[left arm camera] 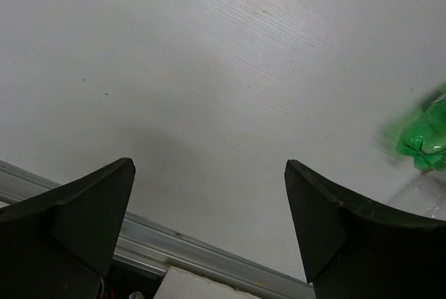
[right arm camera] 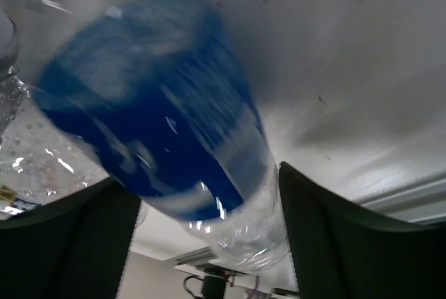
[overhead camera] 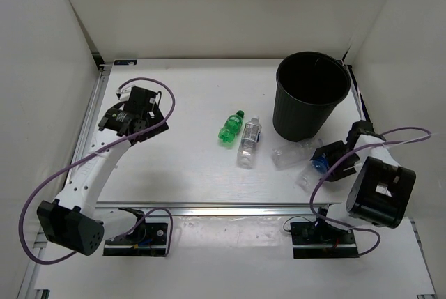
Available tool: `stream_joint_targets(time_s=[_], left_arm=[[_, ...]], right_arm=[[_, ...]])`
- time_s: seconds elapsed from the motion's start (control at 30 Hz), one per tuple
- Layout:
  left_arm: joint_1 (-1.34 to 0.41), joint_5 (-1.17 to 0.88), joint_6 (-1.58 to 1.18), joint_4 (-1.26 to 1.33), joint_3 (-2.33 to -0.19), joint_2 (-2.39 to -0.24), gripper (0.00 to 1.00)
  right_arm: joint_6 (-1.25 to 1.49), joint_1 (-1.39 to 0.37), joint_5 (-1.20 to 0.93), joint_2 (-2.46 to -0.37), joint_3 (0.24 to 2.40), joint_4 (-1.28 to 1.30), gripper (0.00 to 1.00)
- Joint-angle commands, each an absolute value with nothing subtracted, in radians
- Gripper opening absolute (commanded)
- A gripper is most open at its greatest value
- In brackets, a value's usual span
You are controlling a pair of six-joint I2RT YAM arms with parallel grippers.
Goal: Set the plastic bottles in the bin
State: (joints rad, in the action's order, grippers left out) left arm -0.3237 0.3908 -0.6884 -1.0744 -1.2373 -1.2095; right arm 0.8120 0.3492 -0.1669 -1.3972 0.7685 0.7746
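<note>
From above, the black bin (overhead camera: 306, 114) stands at the far right of the bench (overhead camera: 188, 90). The green bottle (overhead camera: 231, 129) and a blue-label bottle (overhead camera: 249, 143) lie side by side in the middle. The bare clear bottle (overhead camera: 289, 154) lies by the foot of the bin. Near it, on the right, the right fingers (overhead camera: 333, 155) are at the second blue-label bottle (overhead camera: 318, 167).

The left wrist view shows the left fingers (left arm camera: 70, 229) wide apart with nothing between them. The green bottle (left arm camera: 424, 137) is off at the right edge.

In the right wrist view, the second blue-label bottle (right arm camera: 160, 132) fills the gap. The right fingers (right arm camera: 334, 243) are closing around it. I think it is light, smooth and squashy, so a soft squeeze around the label is best.
</note>
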Motion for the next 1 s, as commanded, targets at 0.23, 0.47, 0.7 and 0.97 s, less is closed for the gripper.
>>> stream_joint_targets(time_s=[0.23,0.47,0.7,0.97], left_arm=[[-0.322,0.37,-0.68,-1.063,-1.215,-1.19,1.0],[-0.322,0.37,-0.67,-1.043,-1.226,-1.209,1.0],[-0.322,0.269,-0.637,-0.996,-1.25,-1.241,1.0],[-0.322,0.028,-0.627,-0.864,-1.177,-1.301,1.0]], right_arm=[[0.798,0.333,-0.048,-1.309,0.784,0.94,0.42],[0.857,0.241,-0.077,-0.998,1.084,1.293,0.38],[0.821,0.241,-0.143,-0.986,1.575,1.157,0.35],[0.515,-0.012,0.251,-1.405,2.052,0.858,0.48]])
